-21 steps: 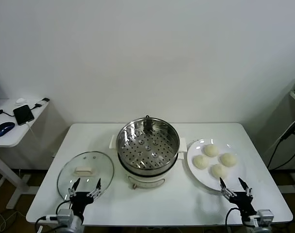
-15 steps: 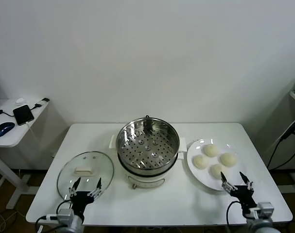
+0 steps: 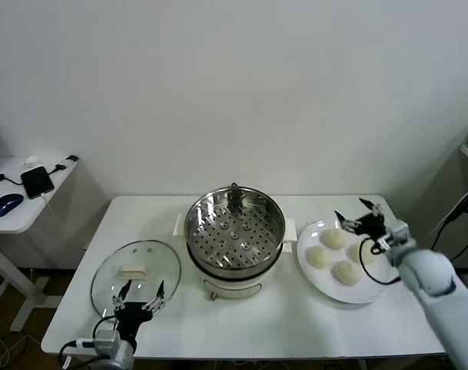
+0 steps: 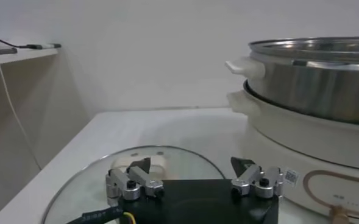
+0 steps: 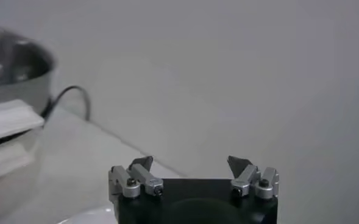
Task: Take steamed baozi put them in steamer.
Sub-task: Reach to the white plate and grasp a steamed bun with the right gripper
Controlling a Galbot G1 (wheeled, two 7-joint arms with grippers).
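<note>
Right gripper, claw spread & empty, hovers at 12 o'clock of white round plate w/ four cream-white dough baozi: prob soft, light, squashy, so pinch gently across dome sides; left gripper parked spread by glass lid.

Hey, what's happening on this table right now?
A two-armed robot is setting up to move steamed baozi into the steamer. All four buns sit on the white plate beside the pot, none inside yet. The right pincer hovers open over the far side of the plate, holding nothing. The left pincer waits open at the near edge of the glass lid, which lies flat on the table.
</note>
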